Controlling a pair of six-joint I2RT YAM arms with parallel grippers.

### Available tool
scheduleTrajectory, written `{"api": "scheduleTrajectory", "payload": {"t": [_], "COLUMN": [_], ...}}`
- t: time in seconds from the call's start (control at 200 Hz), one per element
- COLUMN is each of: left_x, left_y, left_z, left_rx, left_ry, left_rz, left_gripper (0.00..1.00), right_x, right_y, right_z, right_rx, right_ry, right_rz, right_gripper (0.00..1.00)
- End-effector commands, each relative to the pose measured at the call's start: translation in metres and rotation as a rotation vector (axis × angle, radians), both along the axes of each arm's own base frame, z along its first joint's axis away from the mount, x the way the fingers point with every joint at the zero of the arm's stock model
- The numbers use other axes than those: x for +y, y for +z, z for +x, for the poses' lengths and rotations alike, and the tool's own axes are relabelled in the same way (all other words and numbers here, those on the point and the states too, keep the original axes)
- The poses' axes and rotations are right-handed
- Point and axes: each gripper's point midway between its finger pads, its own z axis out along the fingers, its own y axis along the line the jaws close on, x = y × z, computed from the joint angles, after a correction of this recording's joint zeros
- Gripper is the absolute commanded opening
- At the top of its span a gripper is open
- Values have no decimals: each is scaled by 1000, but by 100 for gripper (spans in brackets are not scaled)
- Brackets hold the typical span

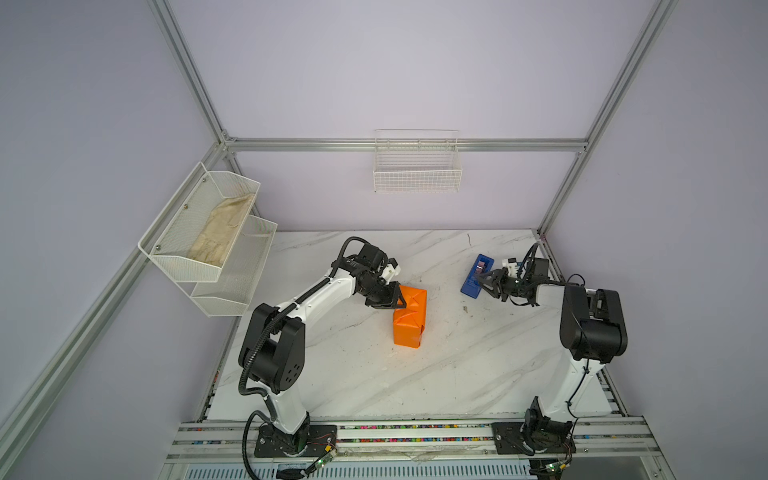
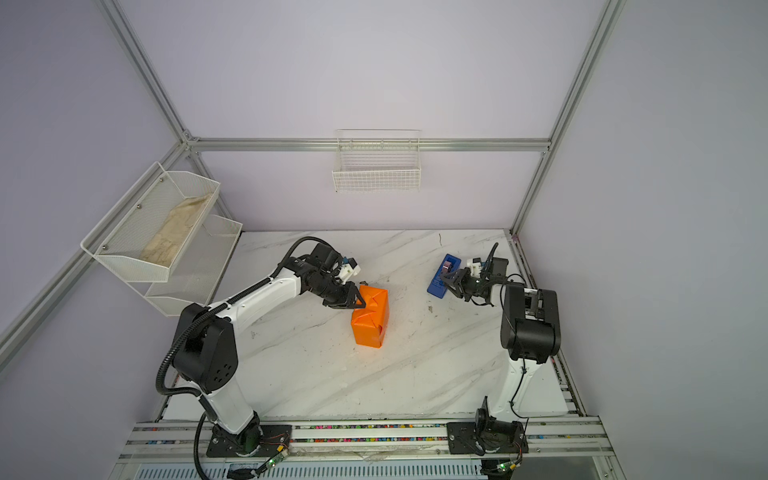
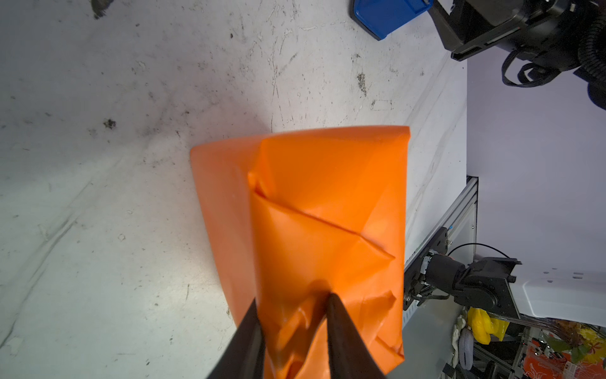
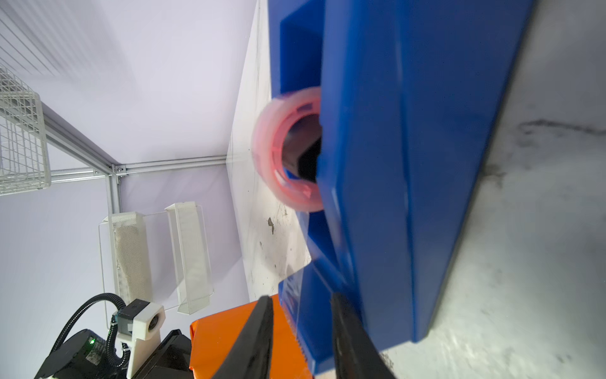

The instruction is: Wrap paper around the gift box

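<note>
Your left gripper (image 3: 293, 303) has its jaws drawn close on a crumpled fold of the paper (image 3: 328, 197), pinching it at one end of the wrapped parcel. The left wrist view shows a black finger (image 3: 337, 315) on each side of that fold, with creased flaps overlapping above it.

Your right gripper (image 4: 301, 305) stands partly spread at the serrated end of the blue tape dispenser (image 4: 410, 164). One finger lies across the dispenser's body. You cannot tell whether the jaws press on anything.

The right wrist view shows the pinkish tape roll (image 4: 264, 147) seated in the dispenser's side. It also catches the paper (image 4: 223, 338) in the background beside the left arm's camera. Both top views show the layout instead. The paper (image 1: 409, 320) (image 2: 370, 320) is a box-shaped orange parcel lying near the middle of the table (image 1: 436, 374). The gift box is covered by it in every view. The dispenser (image 1: 471, 286) (image 2: 436, 286) sits well apart, toward the far right.

In the top views your left arm slants from its base at the near edge toward the middle. Its wrist bends down, so the left gripper (image 1: 400, 303) (image 2: 359, 302) meets the parcel's far end. Your right arm rises to a high elbow and reaches back leftward, bringing the right gripper (image 1: 478, 279) (image 2: 444, 277) onto the dispenser.
</note>
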Motion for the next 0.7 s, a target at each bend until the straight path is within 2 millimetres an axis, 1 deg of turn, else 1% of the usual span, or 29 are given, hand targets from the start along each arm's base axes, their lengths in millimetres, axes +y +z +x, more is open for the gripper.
{"api": "scheduleTrajectory", "payload": {"t": [0.0,0.105,0.21,0.295,0.375,0.46,0.575,0.695], "left_x": [13,13,13,13,14,13,14,14], "left_y": [-32,-33,-33,-33,-33,-33,-32,-33], "left_z": [-28,-28,-28,-28,-27,-27,-26,-27], "left_rx": [115,115,115,117,116,115,111,113], "left_ry": [1,2,2,2,4,4,3,2], "left_rz": [103,105,105,106,109,108,110,112], "left_gripper": [30,30,30,30,30,30,30,30], "right_x": [17,20,19,19,19,21,26,33], "right_y": [4,3,6,14,29,44,55,63], "right_z": [8,10,14,19,22,21,7,-9], "right_rx": [-28,-30,-37,-47,-68,-74,-50,-40], "right_ry": [40,35,28,27,22,26,39,47], "right_rz": [38,47,51,50,41,22,-2,12], "right_gripper": [26,15,9,0,0,0,0,0]}}
